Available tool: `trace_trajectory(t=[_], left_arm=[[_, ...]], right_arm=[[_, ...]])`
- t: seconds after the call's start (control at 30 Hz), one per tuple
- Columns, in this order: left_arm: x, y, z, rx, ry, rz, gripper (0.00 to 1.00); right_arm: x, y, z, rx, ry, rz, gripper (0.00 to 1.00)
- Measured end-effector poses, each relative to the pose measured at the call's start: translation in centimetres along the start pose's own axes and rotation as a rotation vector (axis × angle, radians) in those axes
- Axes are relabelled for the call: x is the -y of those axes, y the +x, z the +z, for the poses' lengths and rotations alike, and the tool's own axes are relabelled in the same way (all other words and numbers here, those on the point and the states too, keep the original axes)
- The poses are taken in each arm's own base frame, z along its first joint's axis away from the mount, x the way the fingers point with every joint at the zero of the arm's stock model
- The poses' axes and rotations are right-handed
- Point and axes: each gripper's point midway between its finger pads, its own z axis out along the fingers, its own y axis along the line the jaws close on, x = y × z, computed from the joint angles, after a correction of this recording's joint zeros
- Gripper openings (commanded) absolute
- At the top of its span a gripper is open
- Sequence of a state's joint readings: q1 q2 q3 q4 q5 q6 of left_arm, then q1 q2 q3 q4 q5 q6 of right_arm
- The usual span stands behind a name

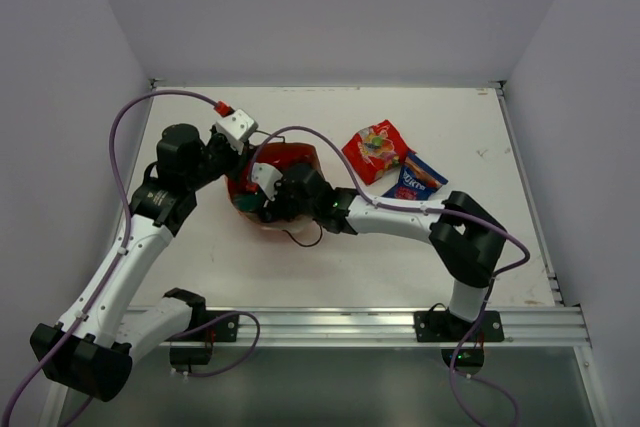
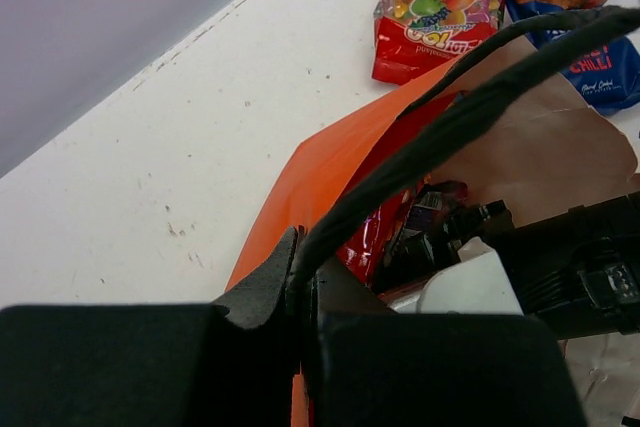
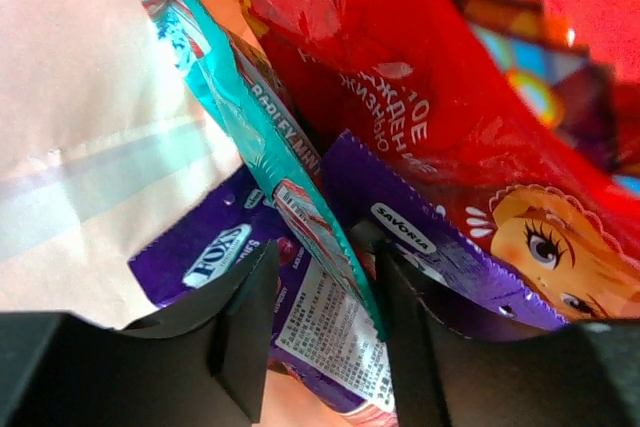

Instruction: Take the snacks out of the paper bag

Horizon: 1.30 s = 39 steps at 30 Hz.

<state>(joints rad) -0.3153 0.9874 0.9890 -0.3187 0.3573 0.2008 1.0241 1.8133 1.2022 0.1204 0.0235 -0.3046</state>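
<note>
One teal snack (image 3: 250, 117) slants up-left, edge-on, inside the right hand (image 3: 325, 282).

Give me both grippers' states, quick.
Left gripper: closed on the handle of the paper bag.
Right gripper: jaws open, straddling the teal packet inside the bag, not yet clamped.

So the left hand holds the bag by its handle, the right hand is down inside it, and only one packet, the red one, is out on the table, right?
Two packets are out, not one: the top view shows a blue packet beside the red packet on the table. The rest stands: left hand on the handle of the paper bag, right hand inside.
</note>
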Motion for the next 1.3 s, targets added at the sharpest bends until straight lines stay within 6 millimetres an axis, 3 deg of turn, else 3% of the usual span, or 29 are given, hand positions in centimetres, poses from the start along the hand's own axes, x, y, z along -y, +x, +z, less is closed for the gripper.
trace_trajectory(t=[0.4,0.63,0.8,0.9,1.1,1.17,1.3], left_arm=[[0.1,0.0,0.0,-0.001,0.003,0.0,0.0],[-0.1,0.1,0.0,-0.006,-0.006,-0.001,0.0],[-0.6,0.2,-0.1,-0.012,-0.035,-0.005,0.0],[-0.9,0.5,-0.1,-0.023,-0.058,-0.011,0.0],[-1.5,1.1,-0.3,-0.046,-0.094,-0.025,0.0],[-1.5,1.1,-0.3,-0.046,-0.1,-0.03,0.0],[-1.5,1.0,-0.5,-0.041,-0.104,-0.031,0.0]], right_arm=[[0.3,-1.6,0.3,0.032,-0.005,-0.006,0.0],[0.4,-1.7,0.3,0.029,-0.005,-0.006,0.0],[0.6,-2.6,-1.7,0.022,-0.011,-0.003,0.0],[1.1,-4.3,-3.8,0.052,-0.006,-0.001,0.0],[2.7,-9.8,-8.2,0.195,0.033,0.0,0.0],[3.3,-11.3,-9.1,0.239,0.054,0.003,0.0],[3.7,-12.2,-9.5,0.268,0.071,0.005,0.0]])
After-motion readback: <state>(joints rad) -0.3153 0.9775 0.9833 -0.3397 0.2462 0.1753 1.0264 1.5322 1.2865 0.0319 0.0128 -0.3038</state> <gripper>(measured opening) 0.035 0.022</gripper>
